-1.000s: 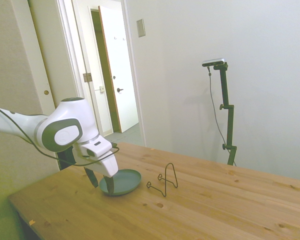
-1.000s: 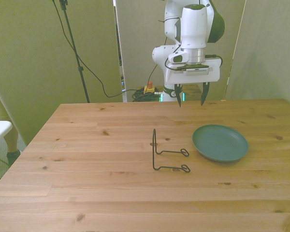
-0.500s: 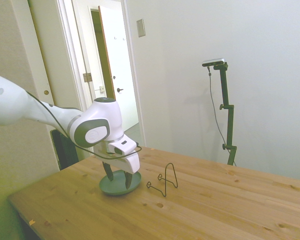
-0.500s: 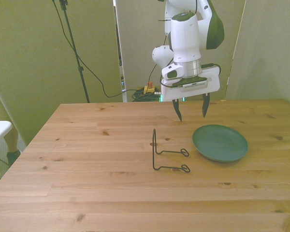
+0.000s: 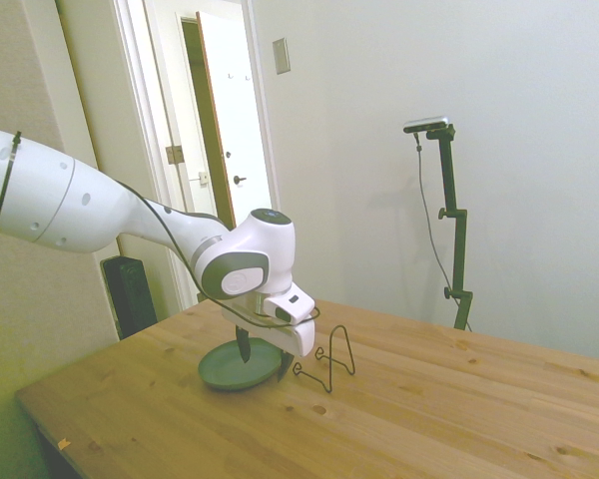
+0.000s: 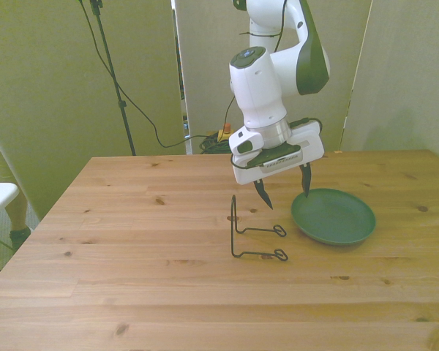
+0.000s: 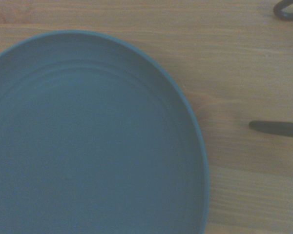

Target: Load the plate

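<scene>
The single gripper (image 6: 284,190) hangs with its two fingers spread wide and nothing between them. In the front view one fingertip (image 6: 265,197) points down at the bare wood between the wire stand and the plate, and the other (image 6: 306,183) stands at the plate's rim at about 10 o'clock. Both tips are above the surface; whether the second one touches the rim cannot be told. The hand is tilted, so the finger on the front view's left sits lower in the picture than the other. In the side view the gripper (image 5: 263,360) is low over the plate's edge nearest the stand, partly hidden by the white wrist.

There is one plate (image 6: 334,216), round, shallow and dull grey-green, lying flat on the table (image 6: 132,241). From the table's middle it lies at about 3 o'clock in the front view. The wrist view shows its smooth inner face and raised rim (image 7: 88,141) filling most of the picture, with bare wood beside it.

There is one wire stand (image 6: 254,234), thin and dark, with an upright loop and two feet that end in small rings. It stands just beside the plate, at the plate's 9 o'clock in the front view, not touching it. In the side view the stand (image 5: 328,359) rises beside the wrist.

One white arm (image 6: 278,58) carries the gripper.
</scene>
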{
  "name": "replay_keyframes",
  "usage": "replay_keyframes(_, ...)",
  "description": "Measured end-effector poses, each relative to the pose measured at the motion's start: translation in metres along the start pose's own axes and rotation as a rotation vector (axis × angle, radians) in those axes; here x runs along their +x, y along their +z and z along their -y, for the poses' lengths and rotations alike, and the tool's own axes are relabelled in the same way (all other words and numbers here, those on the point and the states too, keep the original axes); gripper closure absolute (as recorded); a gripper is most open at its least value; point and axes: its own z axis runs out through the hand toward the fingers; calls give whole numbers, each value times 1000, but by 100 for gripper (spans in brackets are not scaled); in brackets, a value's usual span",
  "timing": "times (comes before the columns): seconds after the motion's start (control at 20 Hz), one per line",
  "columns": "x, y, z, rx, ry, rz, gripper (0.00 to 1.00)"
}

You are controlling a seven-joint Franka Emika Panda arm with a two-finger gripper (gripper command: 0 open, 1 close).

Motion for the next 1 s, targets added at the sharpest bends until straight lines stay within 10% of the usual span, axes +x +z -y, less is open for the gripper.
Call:
replay_keyframes(0.05,4,3,0,2,-3,8,100)
replay_keyframes(1.0,23,37,10,43,-75,72,100)
